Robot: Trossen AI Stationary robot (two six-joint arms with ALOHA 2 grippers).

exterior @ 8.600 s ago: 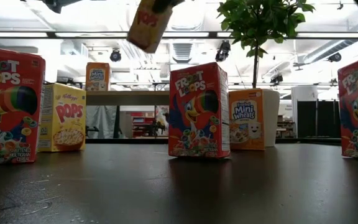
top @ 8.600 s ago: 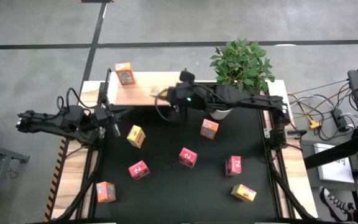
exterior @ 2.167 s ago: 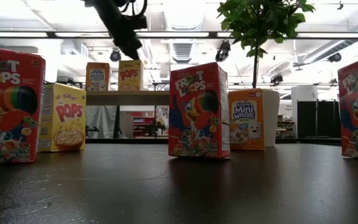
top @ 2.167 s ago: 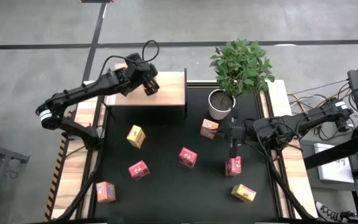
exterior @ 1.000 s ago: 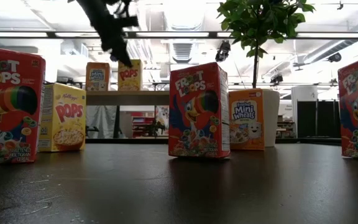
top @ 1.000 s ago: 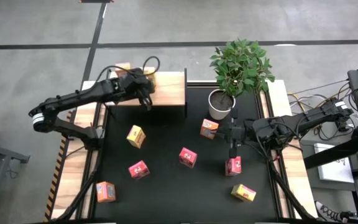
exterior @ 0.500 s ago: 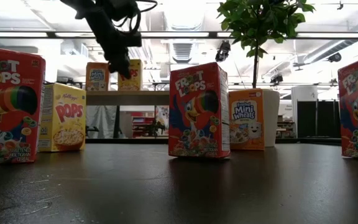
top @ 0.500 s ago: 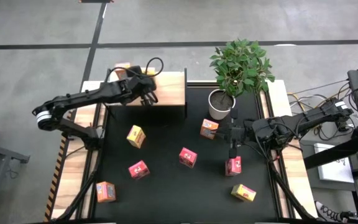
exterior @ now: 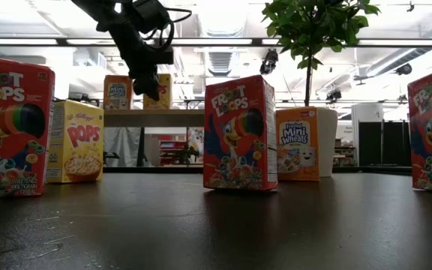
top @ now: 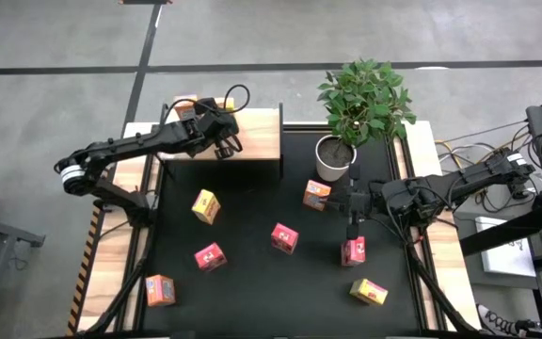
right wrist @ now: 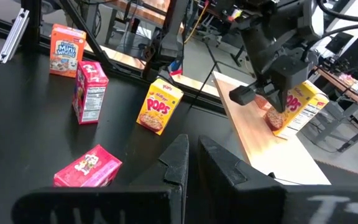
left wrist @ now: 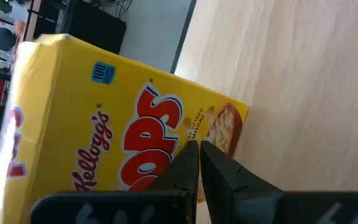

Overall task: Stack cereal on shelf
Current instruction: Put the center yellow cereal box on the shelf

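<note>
High view: left gripper [top: 222, 148] closed, empty, over the shelf [top: 252, 137], fingertips right at the face of a yellow cereal box [left wrist: 110, 143] standing there; orange box [exterior: 117, 91] just beyond it. Right gripper [top: 351, 223] closed, holding nothing, poised above an orange box [top: 353, 250] on the black table [top: 252, 273]; other boxes scattered around.

A grey concrete floor [top: 252, 38] crossed by dark seams surrounds the black-topped counter [top: 252, 282]. A leafy potted plant [top: 363, 94] stands at one o'clock. Cables [top: 497, 160] trail at three o'clock. Long ceiling lights [exterior: 223, 41] glow overhead.
</note>
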